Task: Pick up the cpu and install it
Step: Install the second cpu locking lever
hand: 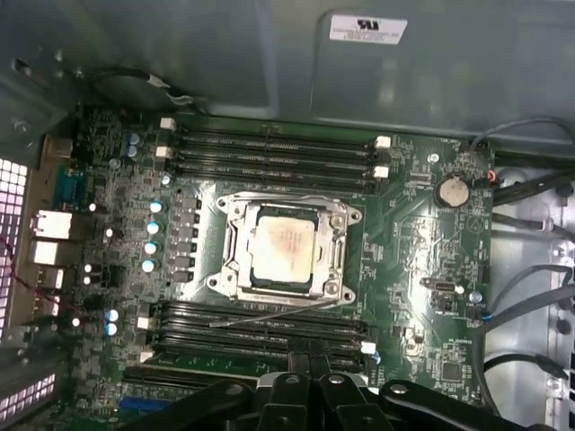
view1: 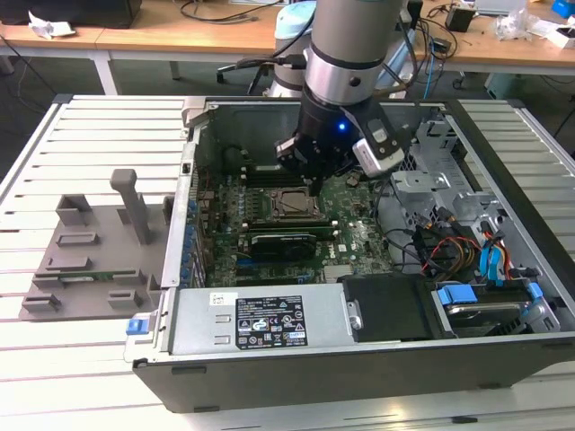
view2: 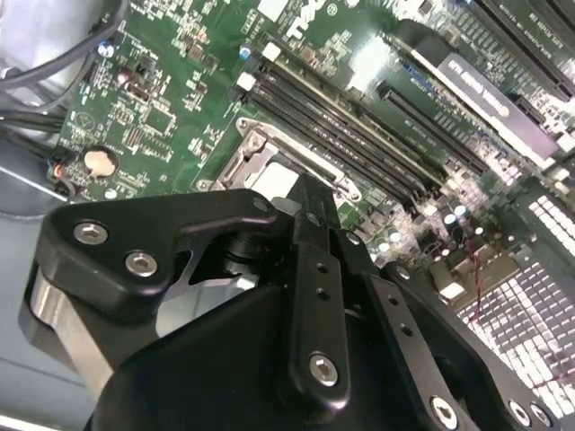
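The cpu (hand: 283,251), a silvery-grey square chip, lies flat in the metal socket frame (hand: 232,256) on the green motherboard (view1: 355,229) inside the open computer case (view1: 269,359). In the exterior view the cpu (view1: 289,205) sits just below my gripper (view1: 314,184), which hovers above the socket's far edge. In the first wrist view my gripper (hand: 306,359) has its two fingers pressed together with nothing between them, a little way off the cpu. A pale corner of the cpu (view2: 272,180) peeks out behind the gripper (view2: 310,202) in the second wrist view.
A grey plastic tray (view1: 90,260) with upright posts lies outside the case at the exterior view's left. Memory slots (hand: 269,148) run on both sides of the socket. Cables (view1: 449,242), a metal drive cage (view1: 431,180) and a black cover (view1: 391,305) crowd the case's right side.
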{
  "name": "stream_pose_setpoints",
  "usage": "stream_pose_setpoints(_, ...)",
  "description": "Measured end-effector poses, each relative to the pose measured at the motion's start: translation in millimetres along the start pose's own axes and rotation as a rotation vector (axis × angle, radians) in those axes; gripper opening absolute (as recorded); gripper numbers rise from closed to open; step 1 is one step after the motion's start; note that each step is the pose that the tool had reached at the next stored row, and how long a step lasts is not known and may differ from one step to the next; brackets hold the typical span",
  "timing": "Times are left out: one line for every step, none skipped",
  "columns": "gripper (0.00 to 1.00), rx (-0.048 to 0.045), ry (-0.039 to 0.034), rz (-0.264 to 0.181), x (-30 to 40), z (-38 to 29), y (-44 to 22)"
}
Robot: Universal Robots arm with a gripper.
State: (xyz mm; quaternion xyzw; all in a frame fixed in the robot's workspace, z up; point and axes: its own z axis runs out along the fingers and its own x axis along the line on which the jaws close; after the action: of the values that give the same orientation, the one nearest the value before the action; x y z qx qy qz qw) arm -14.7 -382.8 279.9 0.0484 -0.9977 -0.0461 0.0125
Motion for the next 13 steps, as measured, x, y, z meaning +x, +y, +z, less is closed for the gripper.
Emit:
stream_pose_setpoints(0.11, 0.0001, 0.0001, 0.000, 0.0, 2.6, -0.4)
stream_pose_setpoints(0.11, 0.0002, 0.0001, 0.000, 0.0, 4.8, -0.7)
stream_pose_setpoints(0.11, 0.0001, 0.0001, 0.000, 0.2, 8.8, -1.0)
stream_pose_setpoints(0.11, 0.0001, 0.0001, 0.000, 0.5, 11.8, -1.2)
stream_pose_setpoints(0.11, 0.0000, 0.0000, 0.000, 0.8, 15.1, -1.5)
stream_pose_setpoints(0.11, 0.0000, 0.0001, 0.000, 1.3, 18.3, -1.8)
stream_pose_setpoints(0.11, 0.0001, 0.0002, 0.000, 1.6, 21.7, -2.1)
stream_pose_setpoints(0.11, 0.0002, 0.0001, 0.000, 2.1, 25.1, -2.4)
stream_pose_setpoints(0.11, 0.0001, 0.0001, 0.000, 2.4, 27.0, -2.5)
stream_pose_setpoints(0.11, 0.0001, 0.0001, 0.000, 2.8, 28.9, -2.6)
stream_pose_setpoints(0.11, 0.0001, 0.0001, 0.000, 3.5, 31.9, -2.8)
stream_pose_setpoints(0.11, 0.0001, 0.0001, 0.000, 4.2, 33.6, -2.9)
stream_pose_setpoints(0.11, 0.0001, 0.0001, 0.000, 4.7, 35.4, -3.0)
